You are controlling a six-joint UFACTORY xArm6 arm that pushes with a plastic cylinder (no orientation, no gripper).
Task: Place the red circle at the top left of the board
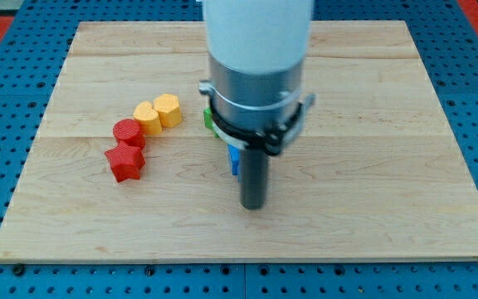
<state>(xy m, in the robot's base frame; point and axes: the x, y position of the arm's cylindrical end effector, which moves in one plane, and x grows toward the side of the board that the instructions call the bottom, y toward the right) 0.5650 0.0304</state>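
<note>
Standing well to the right of the target, my tip (253, 205) rests on the board (372, 100) near its centre, toward the near edge; being a plain rod, it has nothing to open or close and holds nothing, and no block touches its end. The red circle (128, 132) lies in the left half of the board, roughly midway between the near and far edges. It appears as a low round disc, bright red, sitting flat. It touches or nearly touches the red star (124, 162) on its near side and the yellow block of rounded, possibly heart-like, shape (147, 116) on its far-right side; the yellow hexagon (168, 110) sits just beyond that. A blue block (234, 159) and a green block (209, 117) are partly hidden behind the rod's housing, and their shapes cannot be determined. Judged from this layout, the task stands at the approach step: the circle is not yet pushed and remains well apart from the far left corner. The next move calls for bringing the tip round to the circle's near-right side, then driving it far and left. Risk noted: the adjacent yellow block lies close to that path, and the star may be dragged along.
</note>
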